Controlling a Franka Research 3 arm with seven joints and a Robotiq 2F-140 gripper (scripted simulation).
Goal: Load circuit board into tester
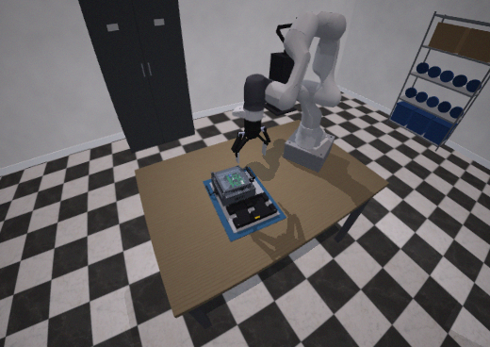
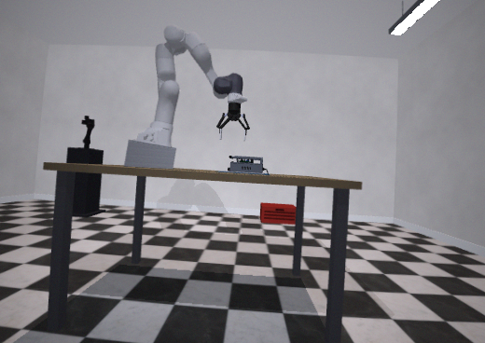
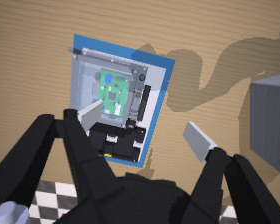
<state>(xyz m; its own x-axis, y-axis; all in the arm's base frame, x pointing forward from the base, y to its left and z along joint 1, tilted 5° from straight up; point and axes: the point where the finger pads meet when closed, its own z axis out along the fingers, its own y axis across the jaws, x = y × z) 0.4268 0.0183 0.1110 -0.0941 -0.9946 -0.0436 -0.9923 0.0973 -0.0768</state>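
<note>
The tester stands on the blue mat. Its clear lid with a grey frame lies level over the green circuit board. The board lies flat inside, component side up. Pale parts show at its end nearer the black tray, but the white connector cannot be told for certain. No board shows in the tray. Pins, the lone black post and latch engagement cannot be made out. My gripper is wide open and empty, above and beside the tester on the arm-base side.
The blue mat lies under a pale base plate on the wooden table. The robot's grey base block stands to one side. A long black bar lies beside the tester.
</note>
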